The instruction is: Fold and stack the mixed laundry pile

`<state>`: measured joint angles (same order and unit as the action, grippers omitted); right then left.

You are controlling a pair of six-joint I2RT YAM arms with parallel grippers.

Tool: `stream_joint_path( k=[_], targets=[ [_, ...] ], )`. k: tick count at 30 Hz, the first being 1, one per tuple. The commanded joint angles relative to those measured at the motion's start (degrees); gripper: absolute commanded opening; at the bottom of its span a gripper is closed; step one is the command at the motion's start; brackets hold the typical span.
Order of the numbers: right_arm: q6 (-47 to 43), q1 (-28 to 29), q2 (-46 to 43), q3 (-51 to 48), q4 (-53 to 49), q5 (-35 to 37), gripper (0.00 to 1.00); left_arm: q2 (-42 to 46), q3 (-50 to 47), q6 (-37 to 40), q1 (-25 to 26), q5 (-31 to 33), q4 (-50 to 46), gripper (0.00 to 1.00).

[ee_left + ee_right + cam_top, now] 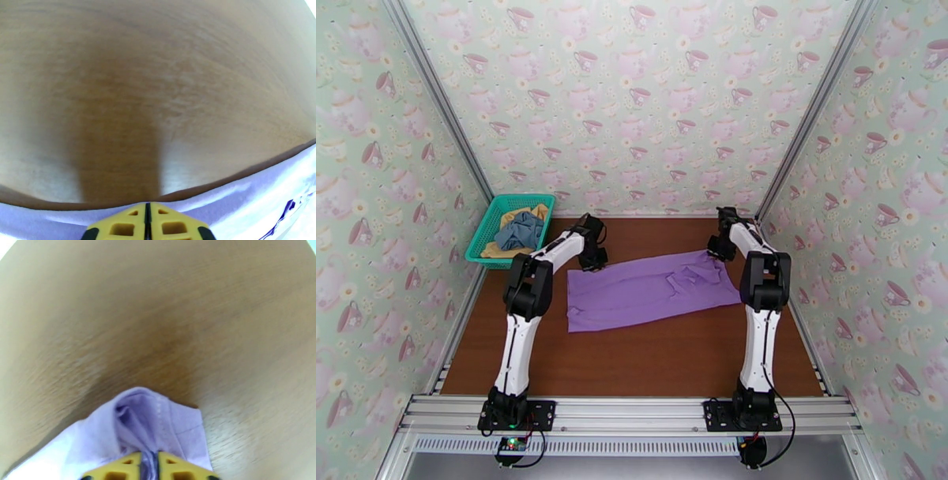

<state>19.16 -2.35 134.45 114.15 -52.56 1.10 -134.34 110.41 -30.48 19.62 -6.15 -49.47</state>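
We see the purple T-shirt spread nearly flat across the middle of the bench, its long side running left to right and wrinkles near its right end. The grey-blue piece lies crumpled on the mustard-yellow piece inside the teal basket at the far left.

- This is a robot test room, dressed up to look a bit like a home.
- The walls have wallpaper with pink teapots, cups and small flowers, like in a cosy house.
- Silver metal bars run up the corners, so it is a built box and not a real room.
- Two white and black robot arms, the left arm and the right arm, are bolted to a metal rail at the near edge of a brown wooden table.
- A teal plastic basket with a grey-blue cloth and a yellow cloth in it stands at the far left.
- A purple T-shirt lies on the table, like on washing day.
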Motion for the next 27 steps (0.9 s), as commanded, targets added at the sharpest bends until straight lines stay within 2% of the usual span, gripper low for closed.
stream_joint_path(
  k=[1,3,5,9,12,14,21,27],
  targets=[
    [-6.32,-0.05,-11.27,-4.23,1.2,0.85,0.32,0.97,1.71,1.22,0.07,2.57,-3.52,0.31],
    [-9.56,0.75,-19.85,-11.78,4.9,1.66,0.37,4.1,1.84,1.63,0.12,3.22,-3.52,0.43],
    [-13.02,2.87,-26.81,-18.44,6.78,2.69,0.4,7.61,1.44,1.82,0.07,3.67,-3.48,0.5],
    [-18.73,12.04,-34.07,-28.87,5.68,6.81,0.4,16.51,-3.4,1.5,0.07,4.16,-1.92,0.54],
    [-20.53,19.39,-33.35,-34.15,5.83,8.59,0.38,23.29,-9.26,1.07,0.13,4.15,-0.91,0.54],
    [-20.24,21.59,-31.11,-35.47,6.49,8.75,0.36,27.46,-13.41,0.87,0.19,3.67,-0.31,0.53],
    [-21.48,22.39,-24.91,-33.03,7.92,12.39,0.33,38.55,-27.78,-0.48,0.16,2.31,2.55,0.51],
    [-23.39,22.3,-21.88,-29.95,6.96,16.14,0.34,42.71,-33.69,-1.41,0.1,2.64,3.89,0.5]
  ],
)
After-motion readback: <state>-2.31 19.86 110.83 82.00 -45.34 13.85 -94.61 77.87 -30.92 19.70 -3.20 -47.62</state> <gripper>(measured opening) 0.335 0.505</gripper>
